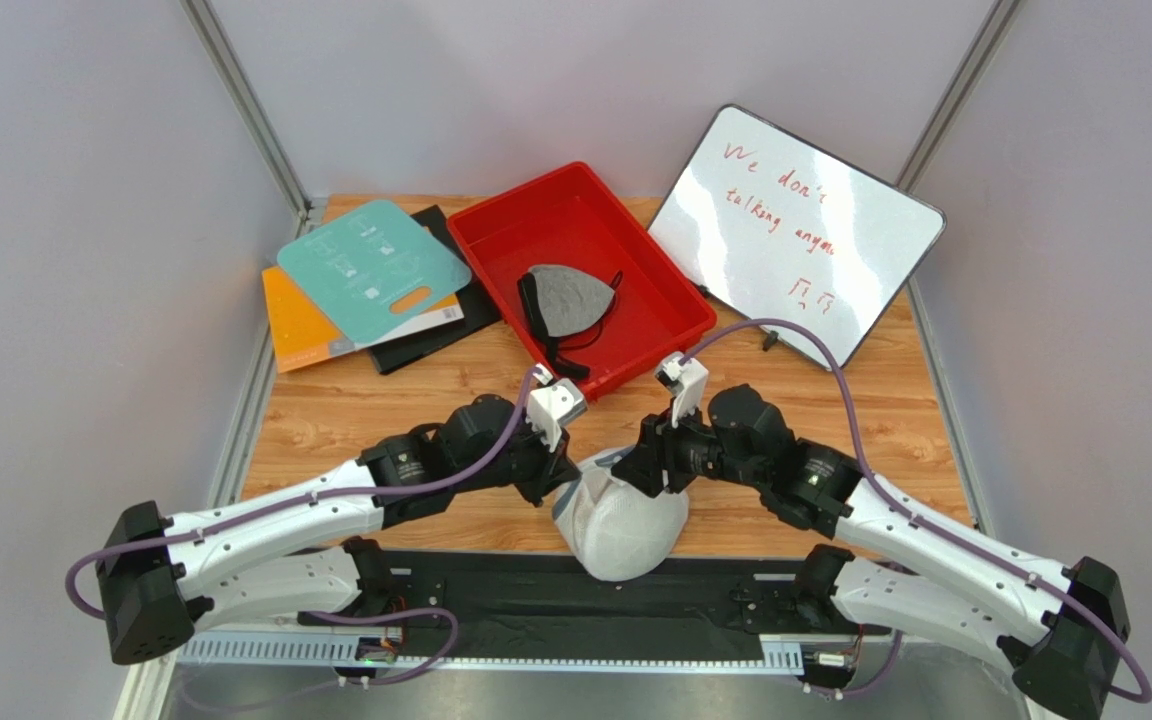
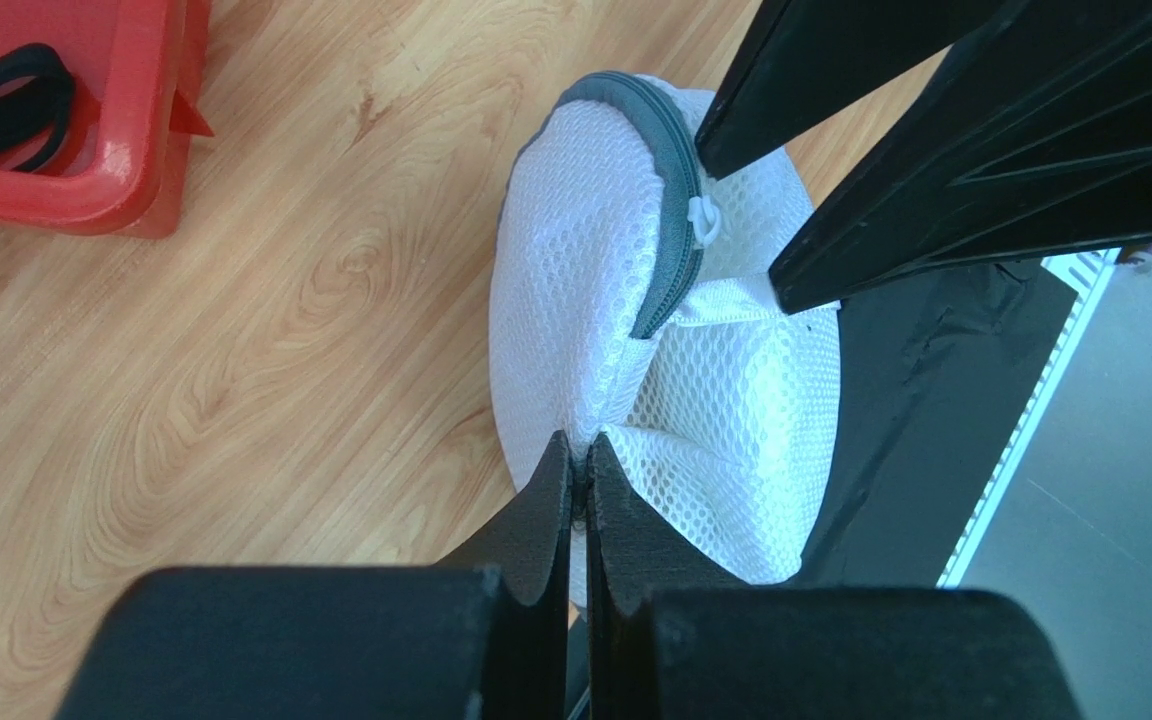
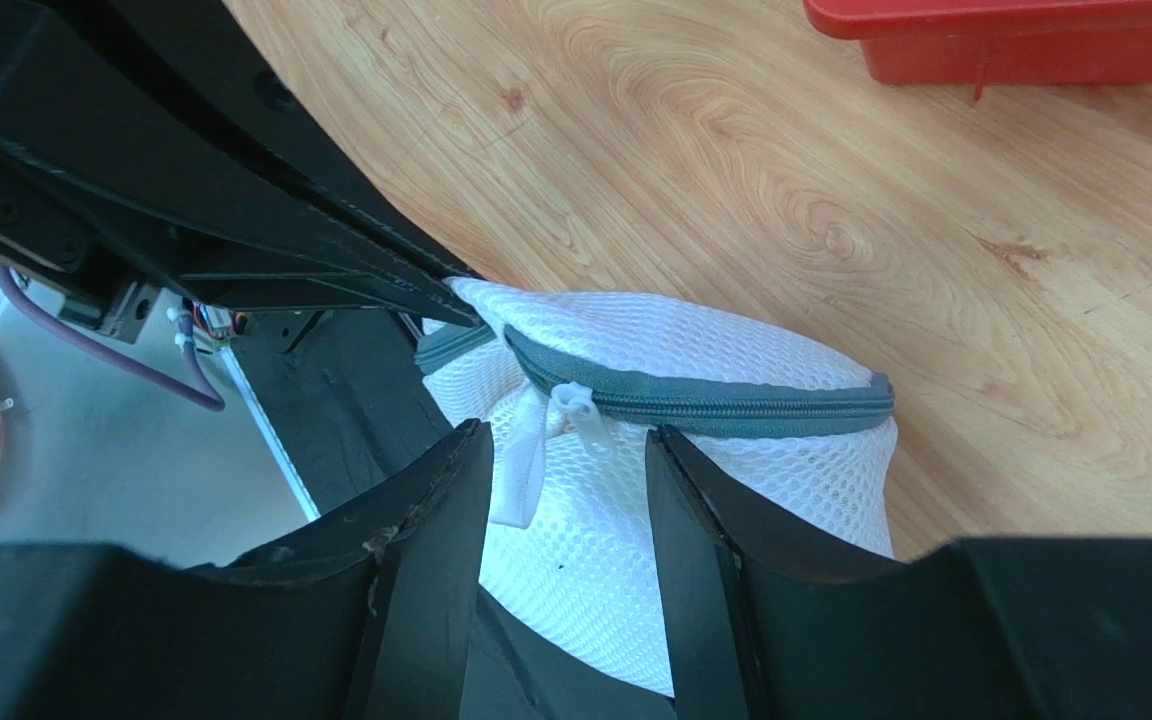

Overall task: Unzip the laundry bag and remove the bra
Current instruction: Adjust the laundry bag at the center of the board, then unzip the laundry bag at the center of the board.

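- White mesh laundry bag [image 1: 623,525] sits at the worktop's [image 1: 327,405] near edge, between both arms; its grey zipper band [image 3: 702,402] looks zipped.
- Left fingers [image 2: 545,503], closed, pinch a fold of mesh, anchoring the bag.
- Right fingers [image 3: 432,525], partly apart, straddle the white pull tab [image 3: 522,458] without gripping it.
- Good practice: close squarely on the tab, then draw it along the band, away from the anchor.
- Bra: not visible, presumably inside.

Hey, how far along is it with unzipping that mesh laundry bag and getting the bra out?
Done: the left end effector pinches the mesh of the laundry bag, steadying it. In hand: the right end effector, jaws open, straddles the white zipper pull. Left: the grey zipper looks shut, and no bra is out yet.
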### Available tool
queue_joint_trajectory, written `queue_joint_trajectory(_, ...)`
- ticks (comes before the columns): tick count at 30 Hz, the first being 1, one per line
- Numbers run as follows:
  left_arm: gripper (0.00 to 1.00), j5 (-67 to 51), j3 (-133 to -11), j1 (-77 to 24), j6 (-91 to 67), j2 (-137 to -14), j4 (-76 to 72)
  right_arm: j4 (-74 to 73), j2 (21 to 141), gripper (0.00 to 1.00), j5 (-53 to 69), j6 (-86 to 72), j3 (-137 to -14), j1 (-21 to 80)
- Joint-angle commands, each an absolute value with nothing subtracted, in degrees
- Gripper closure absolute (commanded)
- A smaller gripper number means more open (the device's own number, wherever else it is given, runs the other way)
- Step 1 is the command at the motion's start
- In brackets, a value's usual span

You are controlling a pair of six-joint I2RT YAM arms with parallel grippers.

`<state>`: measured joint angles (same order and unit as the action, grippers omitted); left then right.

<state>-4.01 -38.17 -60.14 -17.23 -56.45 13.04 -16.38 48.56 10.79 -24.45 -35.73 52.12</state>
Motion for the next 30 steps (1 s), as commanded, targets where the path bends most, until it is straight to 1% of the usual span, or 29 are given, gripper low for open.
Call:
queue_joint_trajectory(1, 1.0, -4.6, -38.3, -60.1, -17.8, -54.6, 10.7, -13.4, 49.9, 0.53, 11.8, -25.7, -36.0, 52.6)
queue_joint_trajectory(5, 1.0, -5.3, -38.2, -60.1, -17.7, -54.6, 10.4, -12.7, 50.5, 0.53, 11.8, -26.1, -35.7, 52.5)
queue_joint_trajectory(8, 1.0, -6.5, -38.0, -60.1, -17.6, -54.4, 9.6, -11.8, 51.3, 0.56, 11.4, -25.8, -35.4, 52.6)
queue_joint_trajectory(10, 1.0, -7.3, -37.9, -60.1, -17.3, -54.4, 9.3, -11.3, 52.3, 0.62, 11.3, -25.6, -35.9, 52.6)
queue_joint_trajectory(11, 1.0, -7.3, -37.8, -60.1, -17.2, -54.3, 9.2, -11.1, 52.6, 0.69, 11.1, -25.5, -36.0, 52.6)
queue_joint_trajectory(12, 1.0, -7.5, -37.8, -60.1, -17.1, -54.3, 9.2, -11.1, 53.0, 0.72, 10.9, -25.4, -36.2, 52.6)
queue_joint_trajectory(21, 1.0, -5.5, -36.9, -60.1, -17.0, -53.4, 9.9, -13.7, 51.5, 0.89, 6.6, -24.9, -37.3, 52.5)
queue_joint_trajectory(23, 1.0, -5.0, -36.7, -60.1, -17.0, -53.3, 10.6, -14.8, 50.7, 0.96, 5.4, -24.8, -37.3, 52.5)
queue_joint_trajectory(25, 1.0, -3.9, -36.5, -60.1, -17.1, -52.8, 11.2, -15.7, 50.3, 1.0, 4.3, -24.9, -37.4, 52.5)
queue_joint_trajectory(30, 1.0, -1.9, -35.9, -60.1, -16.7, -51.5, 12.8, -18.0, 48.5, 1.0, 1.4, -24.7, -36.9, 52.5)
